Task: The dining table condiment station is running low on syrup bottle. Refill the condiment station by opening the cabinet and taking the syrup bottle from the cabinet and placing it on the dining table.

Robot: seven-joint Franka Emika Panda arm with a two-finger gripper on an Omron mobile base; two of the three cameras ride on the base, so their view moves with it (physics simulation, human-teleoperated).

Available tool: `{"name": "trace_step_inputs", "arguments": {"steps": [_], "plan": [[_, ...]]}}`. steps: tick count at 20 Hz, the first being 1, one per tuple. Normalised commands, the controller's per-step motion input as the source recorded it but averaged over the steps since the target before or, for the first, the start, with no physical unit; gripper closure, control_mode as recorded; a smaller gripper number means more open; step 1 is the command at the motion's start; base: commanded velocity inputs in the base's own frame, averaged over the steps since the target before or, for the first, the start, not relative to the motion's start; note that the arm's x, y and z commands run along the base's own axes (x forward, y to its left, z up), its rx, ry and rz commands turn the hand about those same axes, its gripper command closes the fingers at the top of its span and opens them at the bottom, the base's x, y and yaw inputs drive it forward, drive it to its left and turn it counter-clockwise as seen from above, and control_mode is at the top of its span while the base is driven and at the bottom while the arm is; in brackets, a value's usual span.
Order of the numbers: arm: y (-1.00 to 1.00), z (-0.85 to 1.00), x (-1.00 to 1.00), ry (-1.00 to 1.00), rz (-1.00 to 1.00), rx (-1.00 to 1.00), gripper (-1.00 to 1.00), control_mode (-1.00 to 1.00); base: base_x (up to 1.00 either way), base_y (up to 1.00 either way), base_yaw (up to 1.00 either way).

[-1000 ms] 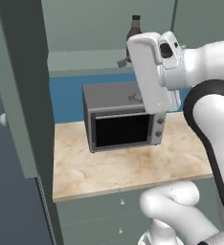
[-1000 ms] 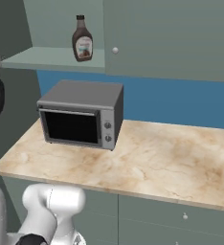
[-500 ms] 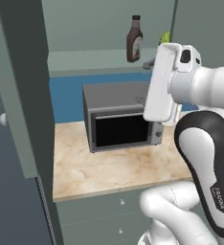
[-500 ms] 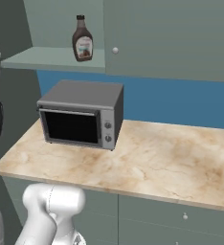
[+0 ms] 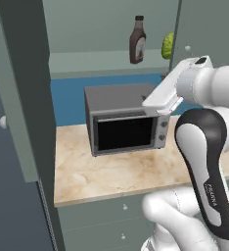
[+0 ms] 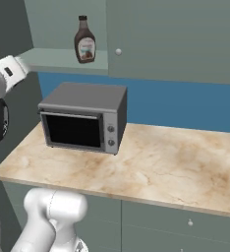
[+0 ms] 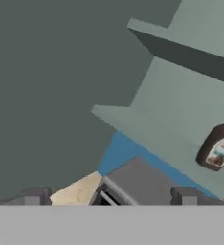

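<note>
The syrup bottle point(image 5: 138, 41) point(image 6: 84, 40) stands upright on the lower shelf of the cabinet point(image 5: 207, 27), dark brown with a pale label. The cabinet's left door point(image 5: 18, 98) is swung open; its right door point(image 6: 176, 39) is closed. My hand point(image 5: 164, 96) hovers in front of the oven, below and to the right of the bottle and apart from it. In the hand view my gripper point(image 7: 109, 197) is open with nothing between its fingertips point(image 7: 35, 195), and the bottle point(image 7: 218, 148) sits at the right edge. The dining table is out of view.
A grey toaster oven point(image 5: 126, 122) point(image 6: 85, 118) stands on the marble counter point(image 6: 161, 167) under the shelf, with drawers point(image 6: 186, 221) below. A green object point(image 5: 167, 45) lies on the shelf right of the bottle. The open door juts out on the left.
My hand has swung down and to the right, away from in front of the shelf, so the bottle now shows whole in the left base view. The jaws stayed open.
</note>
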Motion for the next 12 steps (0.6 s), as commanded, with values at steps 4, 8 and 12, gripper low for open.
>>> {"name": "trace_step_inputs", "arguments": {"steps": [4, 8, 12], "plan": [[-0.12, 0.12, -0.05, 0.18, -0.57, 0.56, -1.0, -1.0, 0.0, 0.0, 0.0], [-0.15, 0.05, -0.03, 0.0, -0.72, 0.46, -1.0, -1.0, 0.0, 0.0, 0.0], [-0.24, 0.15, 0.1, 0.06, -0.53, 0.46, -1.0, -1.0, 0.0, 0.0, 0.0]]}}
